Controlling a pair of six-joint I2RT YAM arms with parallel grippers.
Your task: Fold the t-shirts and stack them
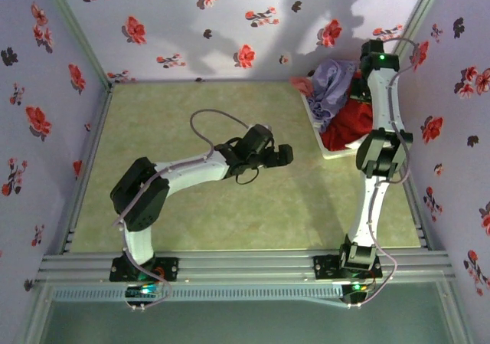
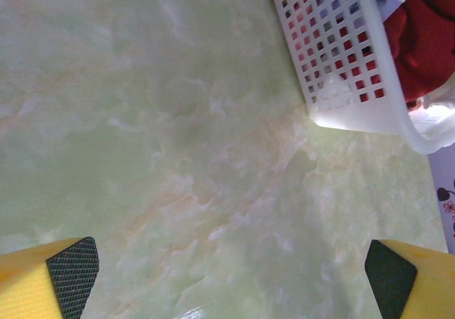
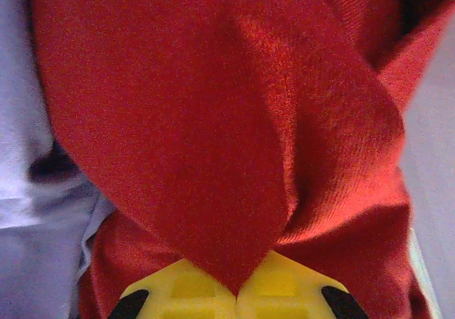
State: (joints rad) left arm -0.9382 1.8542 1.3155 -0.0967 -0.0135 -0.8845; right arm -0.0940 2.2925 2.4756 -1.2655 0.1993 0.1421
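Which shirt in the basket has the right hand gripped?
The deep red t-shirt: its fold is pinched in the right hand, while the lavender t-shirt lies beside it, ungripped.

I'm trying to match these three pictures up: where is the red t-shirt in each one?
Top external: the red t-shirt lies at the right, in the white basket.
Left wrist: red t-shirt in the top right corner, inside the white basket.
Right wrist: red t-shirt close up, across the centre.
Shared landmark: the white basket, top and left wrist.
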